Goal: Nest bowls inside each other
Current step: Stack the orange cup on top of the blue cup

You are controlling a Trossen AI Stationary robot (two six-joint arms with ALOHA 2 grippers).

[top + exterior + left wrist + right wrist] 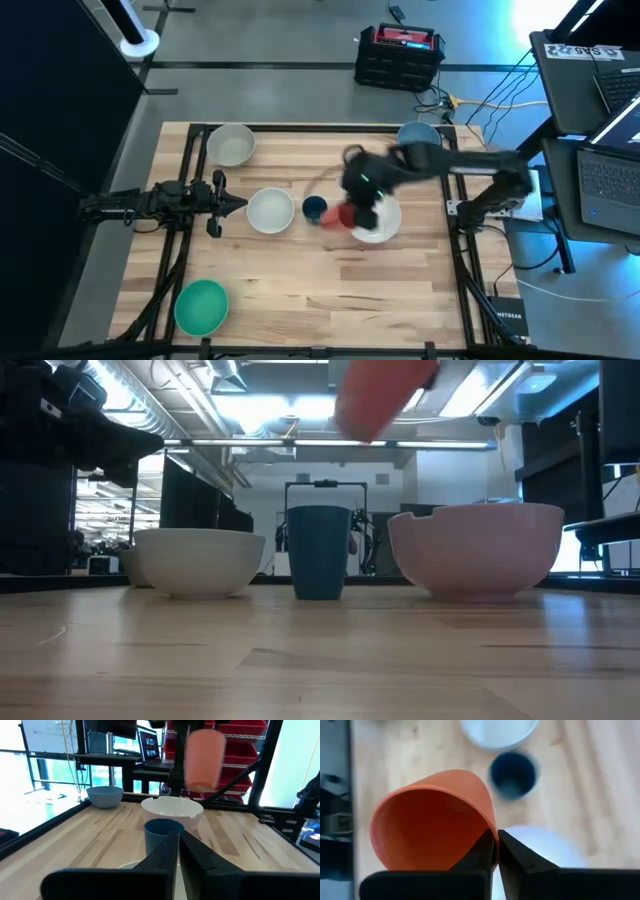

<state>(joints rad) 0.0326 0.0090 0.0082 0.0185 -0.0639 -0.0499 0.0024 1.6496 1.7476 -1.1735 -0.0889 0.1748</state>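
My right gripper (496, 837) is shut on a tiny red bowl (432, 820), which it carries in the air above the table's middle (340, 215). Below it a tiny dark blue bowl (314, 208) stands next to a large white bowl (382, 225). A smaller white bowl (270, 211) sits left of these, just in front of my shut left gripper (235, 205). A grey-white bowl (231, 145) stands at the far left, a light blue one (418, 134) at the far right, and a green one (202, 305) at the near left. All of these rest on their bases. My right gripper pinches the red bowl's wall at its rim (491, 834), one finger inside the bowl and one outside. The fingers slant down from above. The bowl is lifted clear of the table (385, 400), its open mouth turned toward the wrist.
Black rails (190, 200) run along the wooden table's left and right sides. Bare wood (330, 300) lies toward the near edge. Beyond the table stand a red and black crate (400, 55) and laptops (605, 170).
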